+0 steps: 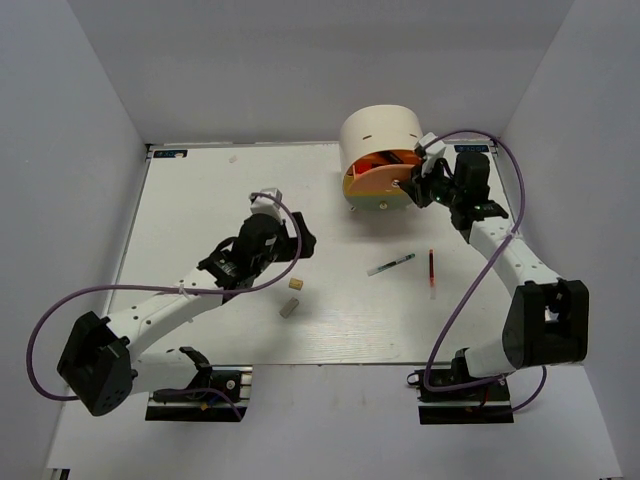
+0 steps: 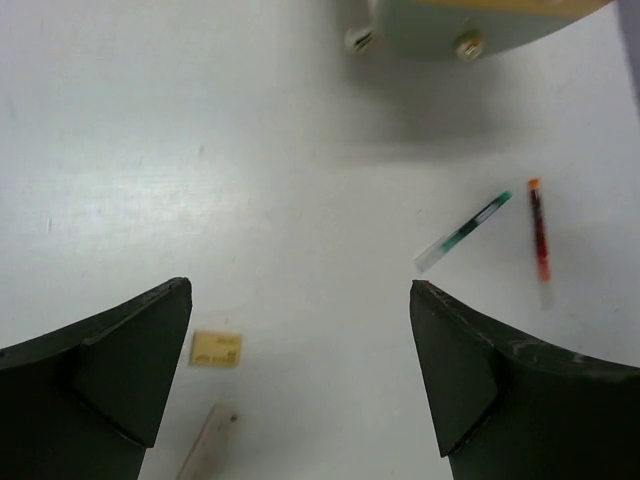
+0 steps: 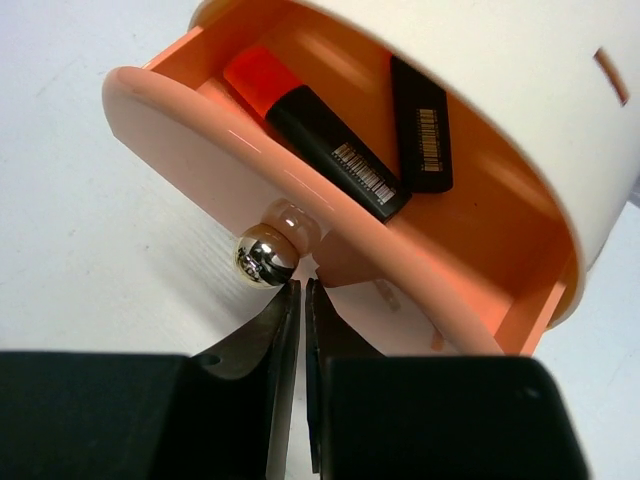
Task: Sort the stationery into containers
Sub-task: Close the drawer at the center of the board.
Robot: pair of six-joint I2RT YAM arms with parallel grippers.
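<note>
- The second highlighter (image 3: 420, 125) in the orange drawer (image 3: 200, 160) shows only its black barcoded body. Its cap end runs under the cream desk unit (image 1: 380, 135), so its colour cannot be told.
- The long eraser (image 2: 208, 450) is cut off by the lower edge of the left wrist view, at 7 o'clock there.
- The left wrist view catches only the unit's lowest, pale green front (image 2: 500, 25), cropped at 1 o'clock. Two small round fittings on it are too blurred to identify.
- Only the right wrist view looks into the pulled-out drawer, where the orange-capped highlighter (image 3: 320, 130) lies beside the second one. From above, the drawer's contents are hard to make out.
- That view also shows the right gripper (image 3: 302, 292) just under the shiny knob (image 3: 268, 255). Its jaws are pressed nearly together with only a slit between them, and they pinch nothing.
- Only the overhead view shows the layout. The unit stands at 1 o'clock on the table (image 1: 220, 200), the erasers lie near centre towards 7 o'clock, and the pens are at 4 o'clock.
- The left gripper (image 2: 300, 300) hangs over bare table with its jaws spread wide and nothing in them. The short eraser (image 2: 216, 348) is just inside its left finger.
- Count: two erasers, lying apart. Two pens, the white pen (image 2: 463, 232) and the red pen (image 2: 540, 235), near each other but not touching. Two highlighters, both in the drawer.
</note>
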